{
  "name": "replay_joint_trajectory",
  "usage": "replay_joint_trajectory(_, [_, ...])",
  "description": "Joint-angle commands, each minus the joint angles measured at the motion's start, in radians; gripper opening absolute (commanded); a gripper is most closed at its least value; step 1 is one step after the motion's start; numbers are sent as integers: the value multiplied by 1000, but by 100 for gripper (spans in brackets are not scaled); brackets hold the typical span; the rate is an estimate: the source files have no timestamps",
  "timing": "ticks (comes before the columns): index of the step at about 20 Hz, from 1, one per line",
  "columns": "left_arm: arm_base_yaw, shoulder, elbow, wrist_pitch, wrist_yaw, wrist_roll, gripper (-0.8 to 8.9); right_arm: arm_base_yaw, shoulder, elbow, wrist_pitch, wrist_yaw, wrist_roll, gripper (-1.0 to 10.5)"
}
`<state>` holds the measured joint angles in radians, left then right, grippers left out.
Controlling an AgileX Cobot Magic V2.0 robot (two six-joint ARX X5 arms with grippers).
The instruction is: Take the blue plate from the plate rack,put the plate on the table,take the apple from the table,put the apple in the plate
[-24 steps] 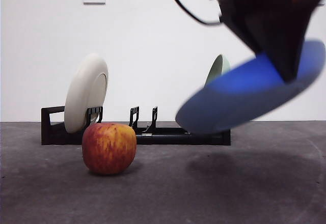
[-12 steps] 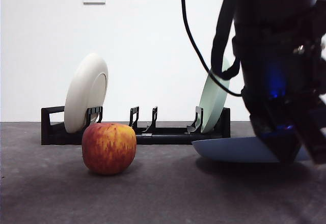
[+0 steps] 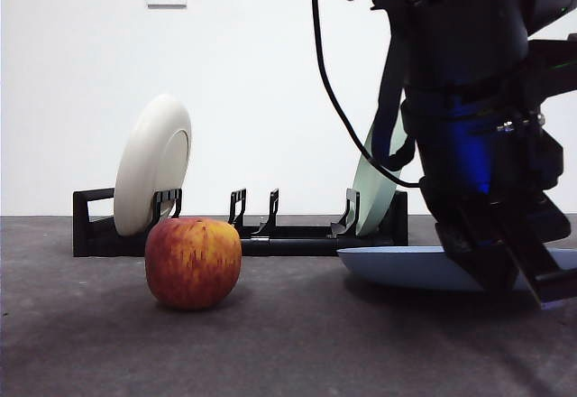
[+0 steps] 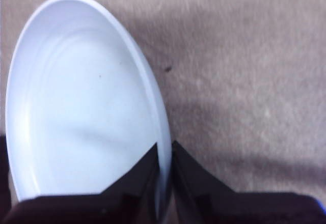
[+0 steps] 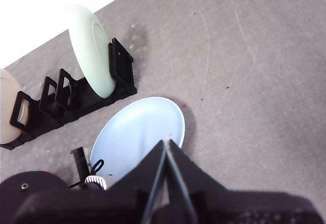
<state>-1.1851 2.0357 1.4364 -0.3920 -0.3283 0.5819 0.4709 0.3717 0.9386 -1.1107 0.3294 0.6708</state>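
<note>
The left gripper [image 4: 164, 155] pinched the rim of the blue plate [image 4: 81, 107], which was tilted low over the table [image 3: 288, 343] just in front of the plate rack [image 3: 243, 235]. The right gripper [image 5: 166, 147] hovered above, jaws closed and empty. The apple [image 3: 193, 263] sat apart on the table.

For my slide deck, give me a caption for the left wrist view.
Left gripper shut on the rim of the blue plate, above the grey table.
</note>
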Motion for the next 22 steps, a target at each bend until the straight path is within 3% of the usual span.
replay_joint_trajectory(1, [3,27,-6,12,49,-26,-4,1,-3,1,2,0,11,5])
replay_joint_trajectory(13, [34,27,-6,-61,40,-35,11,1,-3,1,-4,-21,11,5])
replay_joint_trajectory(17, [34,27,-6,-60,39,-81,244,1,-3,1,-34,-20,11,5])
replay_joint_trajectory(20, [34,27,-5,-64,9,-82,263,1,-3,1,-47,-23,12,5])
replay_joint_trajectory(22, [34,27,-2,-68,-41,-82,350,1,-3,1,-48,-23,11,5])
